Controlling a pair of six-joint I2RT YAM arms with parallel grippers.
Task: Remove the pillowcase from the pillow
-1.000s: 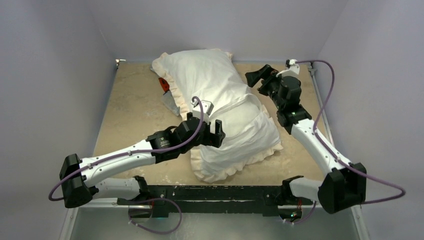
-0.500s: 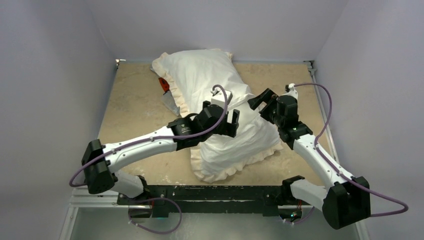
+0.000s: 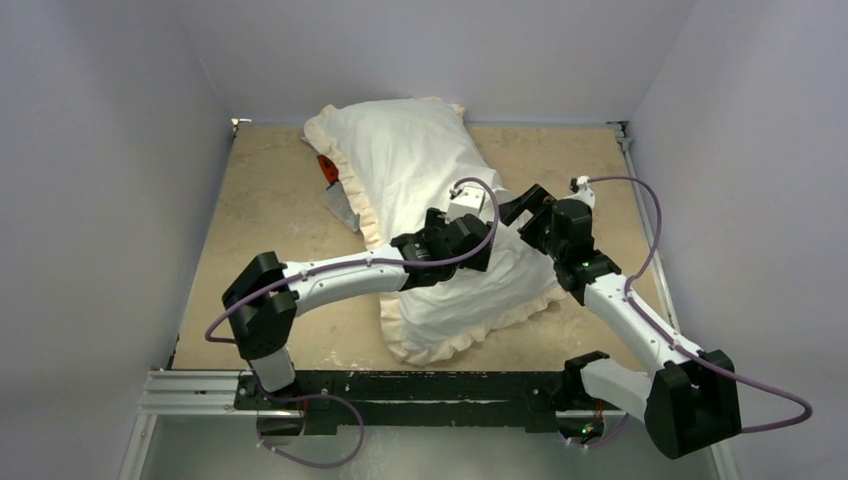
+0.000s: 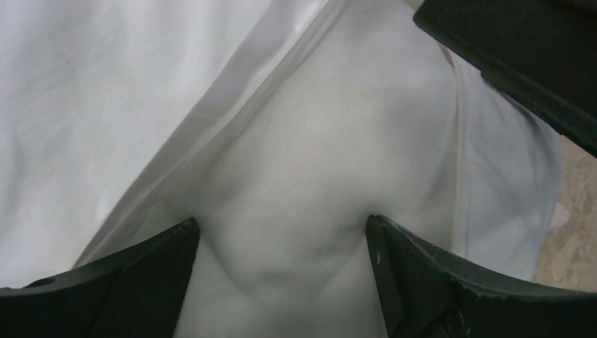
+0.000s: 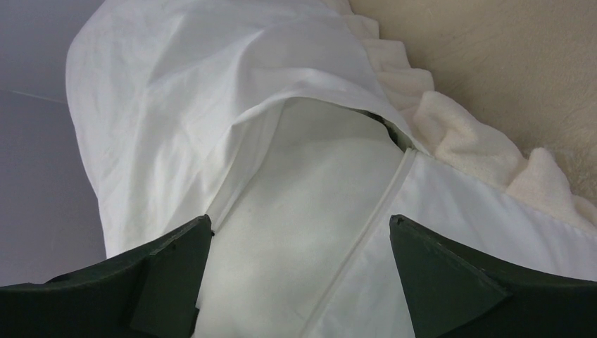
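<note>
1. Both arms have swung in over the middle of the table (image 3: 262, 215).
2. Pillowcase (image 3: 400, 150) lies diagonally there, not off yet.
3. Pillow (image 5: 310, 204) peeks through its opening, all still inside.
4. Left gripper (image 4: 281, 236) and right gripper (image 5: 299, 236) gape wide, holding nothing.

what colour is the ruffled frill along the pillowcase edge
The ruffled fabric frill is cream; clearest in the right wrist view.

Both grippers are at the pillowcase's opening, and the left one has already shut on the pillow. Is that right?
Not quite: the left gripper is open, its jaws spread wide either side of the exposed pillow at the pillowcase opening. The left wrist view shows it. The rest is right.
</note>
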